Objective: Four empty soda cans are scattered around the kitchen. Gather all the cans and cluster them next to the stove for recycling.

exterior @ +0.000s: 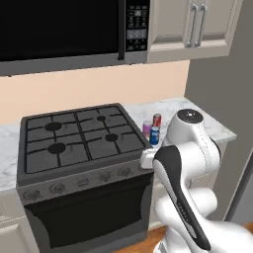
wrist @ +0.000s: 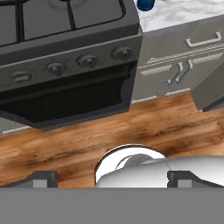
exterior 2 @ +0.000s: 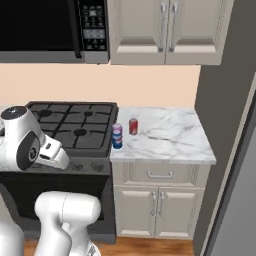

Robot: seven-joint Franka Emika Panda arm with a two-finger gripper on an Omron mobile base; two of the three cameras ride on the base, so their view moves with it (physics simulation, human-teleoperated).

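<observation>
The black gas stove [exterior: 79,141] [exterior 2: 75,125] [wrist: 65,26] has four burners and a row of front knobs. Three soda cans stand close together on the marble counter [exterior: 207,121] [exterior 2: 165,137], just right of the stove. They are the purple-pink can [exterior: 147,127] [exterior 2: 117,129], the red can [exterior: 157,120] [exterior 2: 133,126] and the blue can [exterior: 154,135] [exterior 2: 117,142] [wrist: 145,4]. My gripper [wrist: 114,179] is open and holds nothing. It hangs at about stovetop height in front of the knobs, over the wooden floor.
A black microwave [exterior: 64,29] [exterior 2: 45,27] hangs above the stove, with beige wall cabinets [exterior 2: 165,30] beside it. Base cabinets with a drawer [exterior 2: 160,175] sit under the counter. A dark tall panel [exterior 2: 225,150] bounds the right side.
</observation>
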